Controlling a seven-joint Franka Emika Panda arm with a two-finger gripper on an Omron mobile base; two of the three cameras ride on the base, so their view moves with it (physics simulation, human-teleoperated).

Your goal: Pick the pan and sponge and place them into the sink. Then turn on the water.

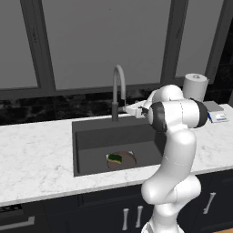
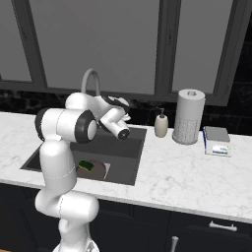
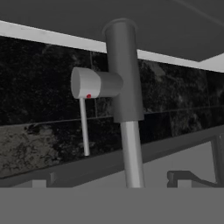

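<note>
Pan (image 1: 122,161): in sink (image 1: 91,136), lower centre of left base view.
Sponge (image 1: 114,158): on pan.
Gripper (image 1: 132,109): jaws wide, empty, beside faucet (image 1: 117,91).
Left: lever (image 3: 84,127) untouched, no water running.

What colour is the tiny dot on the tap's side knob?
Red. The small dot sits on the grey cylindrical faucet knob, clearest in the hand view.

Light falls flat and even over my scene, with no clear source. The white marble counter (image 1: 36,154) is the brightest surface and carries no glare. The deep dark-grey sink basin (image 2: 129,170) below my claw is dim. Ahead of my claw, the grey faucet column (image 3: 124,78) looks soft and blocky, its edges slightly blurred.
</note>
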